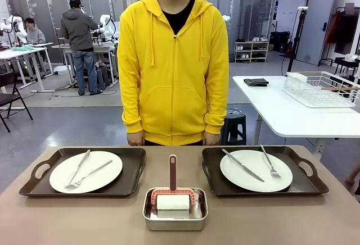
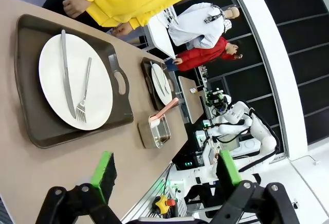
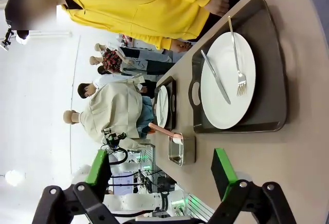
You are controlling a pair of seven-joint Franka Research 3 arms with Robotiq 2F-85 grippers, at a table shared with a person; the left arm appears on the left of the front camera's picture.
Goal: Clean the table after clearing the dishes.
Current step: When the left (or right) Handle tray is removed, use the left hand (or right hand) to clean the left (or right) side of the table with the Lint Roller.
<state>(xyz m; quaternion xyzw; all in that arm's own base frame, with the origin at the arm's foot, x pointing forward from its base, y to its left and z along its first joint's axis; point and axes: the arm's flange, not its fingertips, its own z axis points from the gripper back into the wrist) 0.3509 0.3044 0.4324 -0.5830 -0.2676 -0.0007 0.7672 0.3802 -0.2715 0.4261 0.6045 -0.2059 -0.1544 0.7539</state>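
Note:
Two dark trays rest on the taupe table (image 1: 84, 222). The left tray (image 1: 34, 184) carries a white plate (image 1: 98, 177) with a knife and a fork across it. On the right tray (image 1: 306, 186) lies another white plate (image 1: 253, 163), also with knife and fork. In the left wrist view, my left gripper (image 2: 165, 174) hangs open above the table, short of the left tray (image 2: 36, 126) and its plate (image 2: 100, 95). My right gripper (image 3: 162, 172) is open too, short of the right tray (image 3: 270, 80) and plate (image 3: 221, 111). A person in a yellow hoodie (image 1: 174, 65) stands at the far edge, hands down.
A small square steel pan (image 1: 175, 218) sits at the middle of the near edge, holding a white sponge brush with a pink handle (image 1: 172, 173). A white side table with a wire rack (image 1: 320, 90) stands at the back right.

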